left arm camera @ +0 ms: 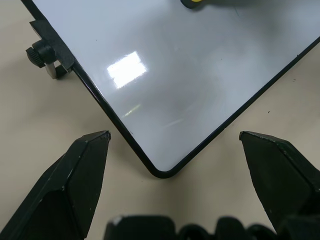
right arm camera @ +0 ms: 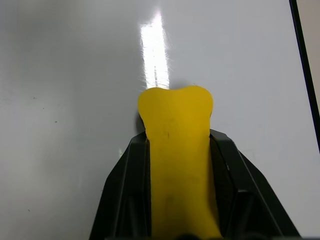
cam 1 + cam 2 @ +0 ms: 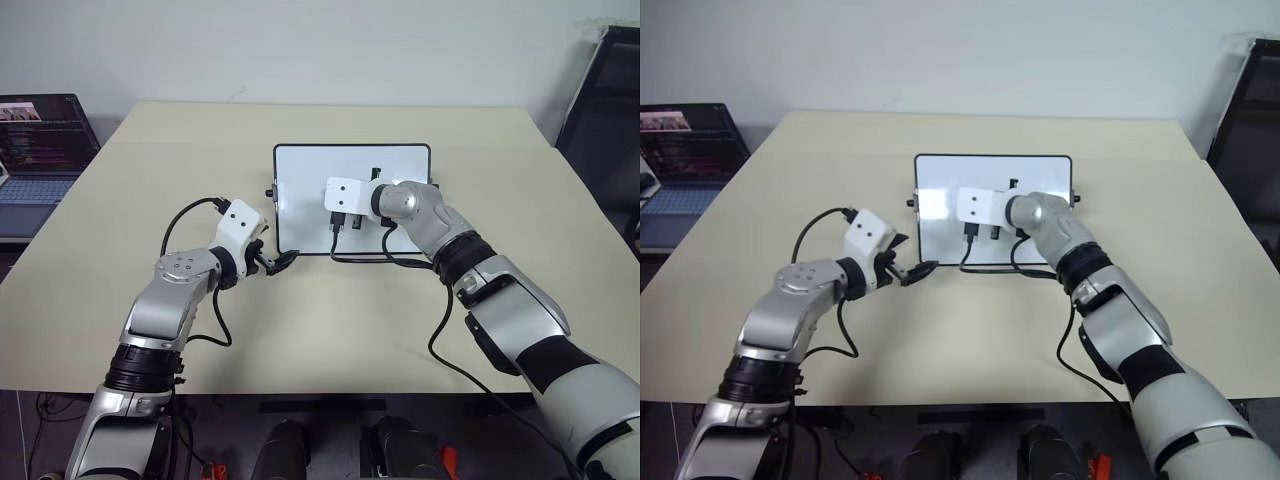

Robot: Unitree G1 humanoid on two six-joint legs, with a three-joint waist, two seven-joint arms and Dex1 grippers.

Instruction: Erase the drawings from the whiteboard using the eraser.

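Observation:
The whiteboard (image 3: 305, 190) lies flat in the middle of the table, black-framed with a small black knob (image 1: 41, 53) at its side. My right gripper (image 2: 178, 136) hovers over the board's middle, shut on the yellow eraser (image 2: 175, 115), whose tip rests against the white surface. Just off the board's near left corner (image 1: 161, 171), my left gripper (image 1: 175, 135) stands open with a finger on each side of the corner and nothing held. The eraser's edge (image 1: 192, 2) also peeks into the left wrist view. The drawings are out of view; the board surface that shows is plain white with tiny specks.
The beige table (image 3: 300, 330) has bare room all around the board. An open laptop (image 3: 40, 150) sits on a separate surface at the far left. A dark framed panel stands at the back right. Black cables (image 3: 385, 260) trail from both wrists.

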